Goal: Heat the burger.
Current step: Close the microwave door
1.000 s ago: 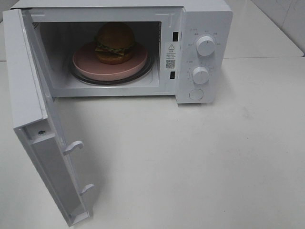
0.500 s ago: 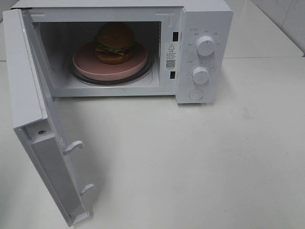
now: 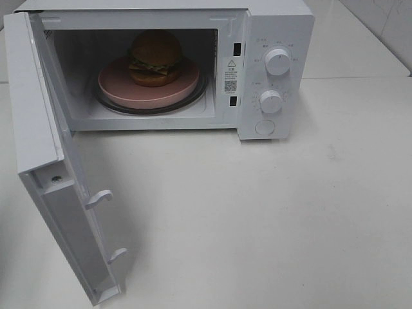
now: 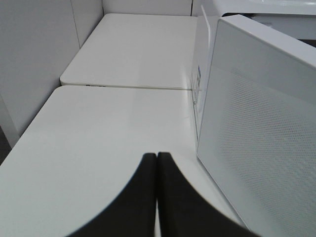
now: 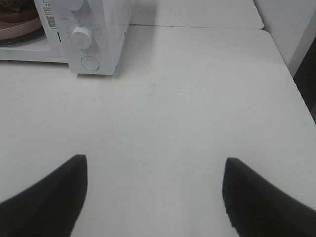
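The fingers (image 4: 143, 197) of the left gripper (image 4: 156, 157) are pressed together on nothing. The right gripper (image 5: 154, 159) stands wide and empty over bare counter (image 3: 290, 219), well apart from the microwave (image 3: 277, 26).

The burger (image 3: 155, 56) sits upright on the pink plate (image 3: 122, 87), on the turntable inside the microwave cavity. The microwave stands toward the counter's far edge, and its door (image 3: 38, 116) is swung fully open toward the left edge.

The step in hand looks to be shutting that door. The left gripper is just beside its outer face (image 4: 256, 123). Push with the shut fingertips low on that face, near the free edge and away from the hinge. Follow the door's arc steadily until the latch hooks (image 3: 98, 197) seat. Push squarely so the microwave does not slide. The timer knob (image 3: 271, 102) would likely fall to the right gripper.
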You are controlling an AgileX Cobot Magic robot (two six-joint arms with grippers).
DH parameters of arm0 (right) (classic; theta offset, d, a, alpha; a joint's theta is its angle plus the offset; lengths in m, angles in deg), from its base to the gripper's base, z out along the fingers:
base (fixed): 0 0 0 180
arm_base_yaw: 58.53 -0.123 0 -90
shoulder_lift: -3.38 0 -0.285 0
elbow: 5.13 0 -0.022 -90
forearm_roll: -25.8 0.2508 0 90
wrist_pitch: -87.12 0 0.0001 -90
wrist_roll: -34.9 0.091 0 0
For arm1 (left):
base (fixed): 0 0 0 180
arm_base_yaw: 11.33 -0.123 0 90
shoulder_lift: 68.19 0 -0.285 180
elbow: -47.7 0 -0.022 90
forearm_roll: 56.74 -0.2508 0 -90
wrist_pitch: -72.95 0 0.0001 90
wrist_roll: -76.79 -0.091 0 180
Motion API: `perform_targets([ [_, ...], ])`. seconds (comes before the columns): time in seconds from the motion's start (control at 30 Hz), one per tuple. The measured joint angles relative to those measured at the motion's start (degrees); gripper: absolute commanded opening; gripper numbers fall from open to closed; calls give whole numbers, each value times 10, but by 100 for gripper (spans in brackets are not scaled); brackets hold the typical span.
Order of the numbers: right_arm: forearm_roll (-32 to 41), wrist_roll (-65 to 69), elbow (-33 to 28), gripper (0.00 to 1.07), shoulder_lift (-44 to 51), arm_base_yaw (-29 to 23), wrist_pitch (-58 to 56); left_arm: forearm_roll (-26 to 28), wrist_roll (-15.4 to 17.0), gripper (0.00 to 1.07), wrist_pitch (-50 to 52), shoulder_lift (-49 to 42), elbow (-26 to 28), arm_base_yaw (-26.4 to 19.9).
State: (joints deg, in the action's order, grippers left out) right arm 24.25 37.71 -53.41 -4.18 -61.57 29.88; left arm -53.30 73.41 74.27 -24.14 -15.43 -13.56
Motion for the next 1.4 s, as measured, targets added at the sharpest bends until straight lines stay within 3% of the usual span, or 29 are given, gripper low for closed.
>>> perform_targets([
  [0.33,0,0,0,75,0,0,0,-68,6,0,183,128,-22,0],
  [0.43,0,0,0,75,0,0,0,-98,34,0,218,171,-22,0],
  [0.47,0,0,0,75,0,0,0,-120,60,0,233,200,-22,0],
  [0.5,0,0,0,75,0,0,0,-120,60,0,233,200,-22,0],
  [0.57,0,0,0,75,0,0,0,-156,98,0,260,236,-22,0],
  [0.73,0,0,0,75,0,0,0,-217,141,0,317,281,-22,0],
  [1.0,0,0,0,75,0,0,0,-291,149,0,422,360,-22,1],
  [1.23,0,0,0,75,0,0,0,-297,150,0,457,424,-13,28],
  [1.4,0,0,0,75,0,0,0,-296,150,0,472,469,11,71],
])
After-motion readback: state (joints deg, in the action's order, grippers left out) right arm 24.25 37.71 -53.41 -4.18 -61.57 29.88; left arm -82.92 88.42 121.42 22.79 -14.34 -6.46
